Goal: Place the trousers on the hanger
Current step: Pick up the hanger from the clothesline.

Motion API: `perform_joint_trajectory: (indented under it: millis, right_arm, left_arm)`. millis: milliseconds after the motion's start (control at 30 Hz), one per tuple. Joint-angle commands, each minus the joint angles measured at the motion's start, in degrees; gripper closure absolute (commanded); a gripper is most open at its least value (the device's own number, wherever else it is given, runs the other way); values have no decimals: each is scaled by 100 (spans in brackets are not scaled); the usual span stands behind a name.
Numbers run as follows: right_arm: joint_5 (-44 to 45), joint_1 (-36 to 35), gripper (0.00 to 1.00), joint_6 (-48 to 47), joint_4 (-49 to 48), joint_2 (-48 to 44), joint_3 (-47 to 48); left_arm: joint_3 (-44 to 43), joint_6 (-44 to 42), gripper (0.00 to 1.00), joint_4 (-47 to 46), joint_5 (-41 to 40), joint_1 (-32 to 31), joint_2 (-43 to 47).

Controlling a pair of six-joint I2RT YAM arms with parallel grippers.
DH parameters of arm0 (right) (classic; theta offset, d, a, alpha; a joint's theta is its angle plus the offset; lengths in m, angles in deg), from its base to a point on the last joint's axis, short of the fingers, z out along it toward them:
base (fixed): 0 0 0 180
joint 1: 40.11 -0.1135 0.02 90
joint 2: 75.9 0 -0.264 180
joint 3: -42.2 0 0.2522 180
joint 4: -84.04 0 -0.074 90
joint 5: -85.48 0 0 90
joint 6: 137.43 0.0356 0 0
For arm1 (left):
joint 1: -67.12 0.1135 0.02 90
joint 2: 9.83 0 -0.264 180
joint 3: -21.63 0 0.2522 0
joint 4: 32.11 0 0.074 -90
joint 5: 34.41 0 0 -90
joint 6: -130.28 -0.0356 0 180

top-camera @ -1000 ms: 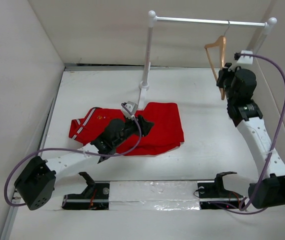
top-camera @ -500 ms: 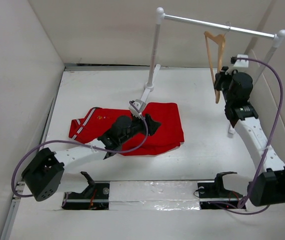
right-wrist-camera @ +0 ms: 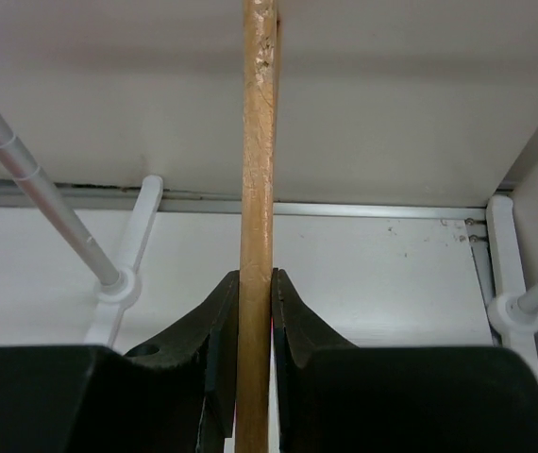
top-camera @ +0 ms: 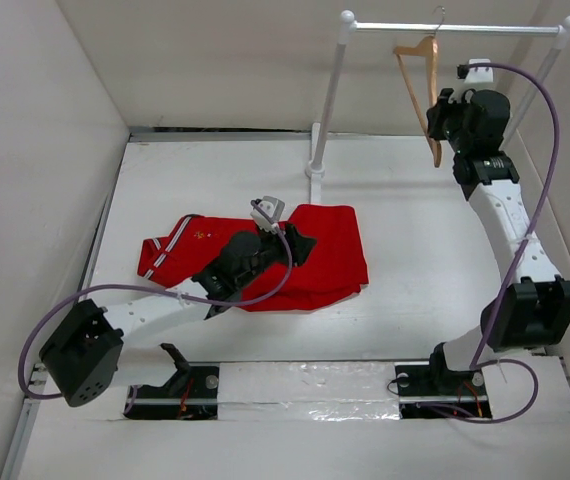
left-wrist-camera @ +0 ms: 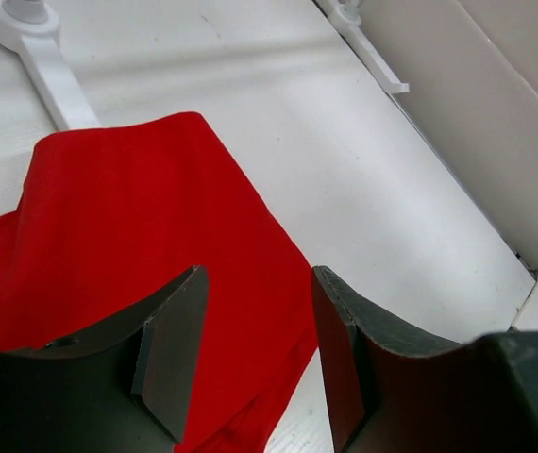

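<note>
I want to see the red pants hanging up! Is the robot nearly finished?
Not nearly. Done: the right tool is shut on the wooden hanger, whose hook sits over the white rail. In hand: the left tool hovers open above the trousers, which lie on the table. Left: grab the trousers and drape them over the hanger.

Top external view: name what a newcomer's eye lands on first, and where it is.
The bright red fabric trousers lie on the white table, left of centre, with the left gripper open just above them. At the far right, the slim light-brown wooden hanger hangs by its hook from the white metal rail, one wooden bar pinched by the right gripper.
</note>
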Motion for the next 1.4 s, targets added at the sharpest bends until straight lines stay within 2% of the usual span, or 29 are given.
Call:
perform_joint_trajectory:
  millis: [0, 133, 333, 400, 633, 733, 967, 1067, 1200, 1367]
  right_arm:
    - [-386, -407, 100, -371, 132, 127, 392]
    - [116, -725, 100, -354, -305, -441, -352]
    - [248, -1093, 100, -292, -579, -1216, -934]
    - [764, -1225, 100, -345, -632, -1540, -1092]
    - [1645, -1392, 100, -144, -1159, -2104, -1673]
    - [1637, -1393, 100, -152, -1283, -1939, -1753]
    - [1628, -1340, 100, -231, -1327, -902, -848]
    - [1839, -1340, 100, 40, -1423, -769, -496]
    - [2155, -1340, 100, 261, -1704, -900, -451]
    - [2322, -1340, 100, 331, -2380, -1506, -1283]
  left_arm:
    - [25, 38, 55, -244, -206, -7, 236]
    - [60, 73, 55, -253, -198, -7, 298]
    - [16, 99, 55, -226, -233, -7, 333]
    - [-71, 108, 56, -157, -215, -7, 333]
    - [-370, 213, 55, 115, -93, -7, 526]
    - [-538, 266, 55, 143, 22, -7, 570]
    - [-714, 363, 54, 178, 40, -7, 483]
    - [-749, 363, 54, 248, 13, -7, 482]
    - [-757, 337, 53, 283, -40, -7, 474]
    - [-810, 328, 53, 292, -13, -7, 412]
